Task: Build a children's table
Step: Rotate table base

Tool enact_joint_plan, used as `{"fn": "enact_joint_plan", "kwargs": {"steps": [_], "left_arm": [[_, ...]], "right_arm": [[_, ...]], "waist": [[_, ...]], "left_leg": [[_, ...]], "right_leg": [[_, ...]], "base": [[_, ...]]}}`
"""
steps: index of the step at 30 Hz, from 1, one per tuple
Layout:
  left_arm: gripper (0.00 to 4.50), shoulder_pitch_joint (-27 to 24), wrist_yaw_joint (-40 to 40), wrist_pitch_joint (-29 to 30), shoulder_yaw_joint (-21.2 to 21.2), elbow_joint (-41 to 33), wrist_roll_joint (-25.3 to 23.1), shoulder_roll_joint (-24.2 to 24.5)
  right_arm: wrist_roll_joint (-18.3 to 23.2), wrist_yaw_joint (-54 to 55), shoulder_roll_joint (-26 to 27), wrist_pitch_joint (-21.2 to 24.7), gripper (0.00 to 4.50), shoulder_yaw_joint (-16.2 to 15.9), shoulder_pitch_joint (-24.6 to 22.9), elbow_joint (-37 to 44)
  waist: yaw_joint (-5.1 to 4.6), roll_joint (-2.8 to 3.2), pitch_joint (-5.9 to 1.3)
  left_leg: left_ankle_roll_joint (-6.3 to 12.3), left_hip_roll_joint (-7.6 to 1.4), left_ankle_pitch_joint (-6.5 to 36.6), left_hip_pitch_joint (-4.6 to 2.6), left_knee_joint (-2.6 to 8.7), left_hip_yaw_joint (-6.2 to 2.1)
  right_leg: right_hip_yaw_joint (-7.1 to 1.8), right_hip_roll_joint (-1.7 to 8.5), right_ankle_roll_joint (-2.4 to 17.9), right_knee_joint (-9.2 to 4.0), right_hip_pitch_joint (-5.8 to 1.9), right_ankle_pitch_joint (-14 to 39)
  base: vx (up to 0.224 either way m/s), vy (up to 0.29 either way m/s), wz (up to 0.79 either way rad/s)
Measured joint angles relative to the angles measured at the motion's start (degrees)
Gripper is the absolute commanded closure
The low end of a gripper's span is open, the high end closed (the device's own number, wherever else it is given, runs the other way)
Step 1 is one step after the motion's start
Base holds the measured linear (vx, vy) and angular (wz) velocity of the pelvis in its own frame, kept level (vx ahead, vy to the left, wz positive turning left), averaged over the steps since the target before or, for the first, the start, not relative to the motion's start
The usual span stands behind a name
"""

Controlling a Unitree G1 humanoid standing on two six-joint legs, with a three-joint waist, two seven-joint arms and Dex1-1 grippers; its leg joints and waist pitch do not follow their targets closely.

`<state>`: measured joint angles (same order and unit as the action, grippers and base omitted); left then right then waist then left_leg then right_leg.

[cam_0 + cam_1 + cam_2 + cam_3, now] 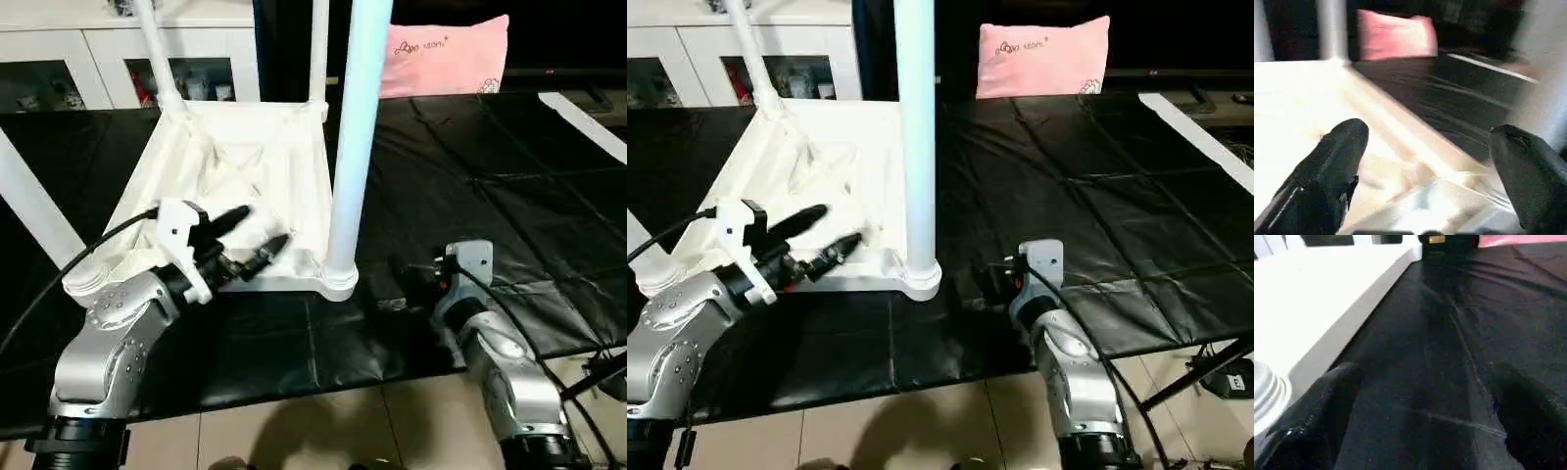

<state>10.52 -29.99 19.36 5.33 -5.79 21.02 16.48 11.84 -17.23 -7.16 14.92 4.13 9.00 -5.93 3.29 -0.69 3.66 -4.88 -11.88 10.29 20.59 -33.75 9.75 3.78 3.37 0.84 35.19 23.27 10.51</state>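
The white children's table top (245, 162) lies upside down on the black cloth, ribbed underside up. Three tube legs stand in its corner sockets: a near-right leg (353, 127), a far-right leg (318, 49) and a far-left leg (152, 39). A fourth leg (34, 211) leans out to the left from the near-left socket (86, 281). My left gripper (260, 228) hangs open over the top's near rim, nothing between its fingers. My right gripper (397, 284) is open just above the cloth, to the right of the near-right corner, holding nothing.
A pink pillow (446, 54) lies at the back of the black cloth (490, 176). A white cabinet with glass doors (98, 59) stands behind on the left. A white strip (588, 122) crosses the far right. The cloth's front edge meets tiled floor (343, 421).
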Motion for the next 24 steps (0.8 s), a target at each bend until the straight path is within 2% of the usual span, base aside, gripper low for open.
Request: {"fn": "enact_joint_plan", "kwargs": {"steps": [5, 10, 16, 24], "left_arm": [[0.05, -4.0, 8.5, -0.1, 2.0, -1.9, -0.8, -5.2], [0.05, -8.0, 10.7, -2.3, -0.9, -2.0, -7.3, -3.4], [0.05, -8.2, 14.3, -2.7, -0.7, -3.1, -8.0, -5.9], [0.05, -7.9, 15.3, -4.3, -0.7, -2.6, -9.7, -5.8]], "right_arm": [[1.0, 0.0, 0.3, 2.5, 0.00, -0.2, -0.4, 3.3], [0.8, 1.0, 0.7, 2.7, 0.00, -0.9, -0.7, 4.1], [1.1, 2.2, 2.2, 4.6, 0.00, -1.9, -2.3, 6.0], [1.3, 2.9, 1.8, 4.6, 0.00, -1.1, -2.5, 6.0]], "waist": [[0.04, -0.30, -0.01], [0.06, -1.13, -0.05], [0.25, -2.04, -0.50], [0.07, -2.08, -0.53]], "left_leg": [[0.03, 0.00, 0.0, 0.19, 0.15, 0.03], [-0.01, -0.05, 0.0, 0.38, 0.15, -0.02], [0.00, 0.00, 0.0, 0.33, 0.04, -0.07], [-0.01, -0.01, 0.0, 0.34, 0.03, -0.08]], "right_leg": [[0.01, 0.00, 0.0, -0.07, 0.02, 0.0], [0.05, -0.08, 0.0, -0.12, 0.06, 0.0], [0.00, -0.05, -0.1, -0.22, 0.07, -0.1], [-0.01, -0.06, -0.2, -0.19, 0.06, -0.1]], "base": [[0.000, 0.000, 0.00], [0.000, 0.000, 0.00], [0.000, 0.000, 0.00], [0.000, 0.000, 0.00]]}}
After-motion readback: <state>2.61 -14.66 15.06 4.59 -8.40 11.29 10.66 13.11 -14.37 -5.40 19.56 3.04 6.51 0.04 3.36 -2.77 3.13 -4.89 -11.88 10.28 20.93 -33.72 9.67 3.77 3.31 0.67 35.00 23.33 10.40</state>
